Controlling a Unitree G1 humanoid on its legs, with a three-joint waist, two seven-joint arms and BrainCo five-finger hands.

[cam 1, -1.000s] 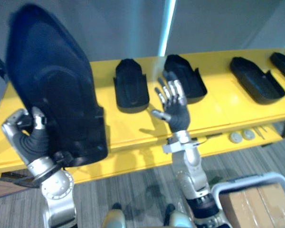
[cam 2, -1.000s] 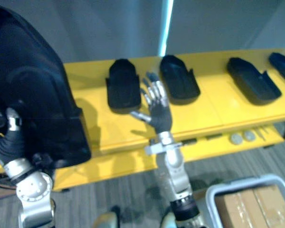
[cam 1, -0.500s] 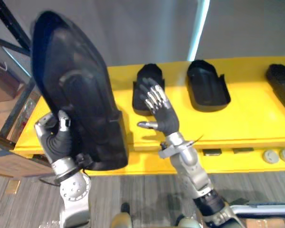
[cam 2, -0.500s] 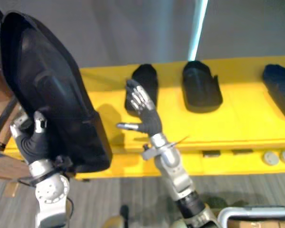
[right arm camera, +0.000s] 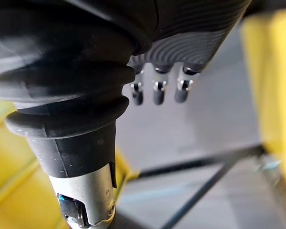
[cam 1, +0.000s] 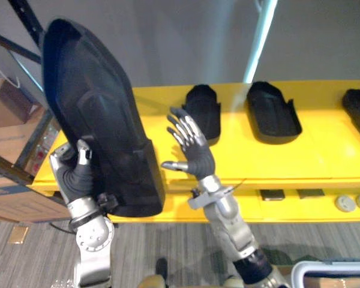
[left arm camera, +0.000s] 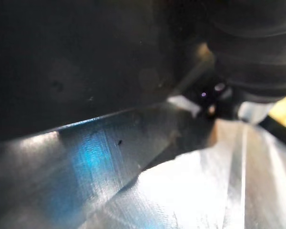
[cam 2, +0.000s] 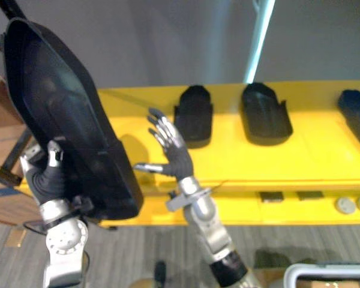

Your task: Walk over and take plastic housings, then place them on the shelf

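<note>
Now the view has swung left (camera, not table), bringing the shelf frame [cam 1: 9,163] beside the housing [cam 1: 96,126], gripped upright by the left hand [cam 1: 77,174]. The right hand [cam 1: 195,157] is spread, empty. Placing looks next; 3 spare housings [cam 1: 273,114] lie on the yellow table [cam 1: 324,156].

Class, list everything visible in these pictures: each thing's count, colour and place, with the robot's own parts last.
table: one, yellow, across the scene
held housing: one, black, upright over the table's left end
table housings: three, black, in a row on the table top, the rightmost cut by the view's edge
round discs: two, pale, on the table's lower ledge, right
rack: one, dark frame, far left
cardboard boxes: two, brown, far left by the rack
bin: one, white-rimmed, lower right on the floor
left hand: one, dark cover, gripping the held housing's lower part
right hand: one, silver fingers spread open, raised before the table, empty
</note>
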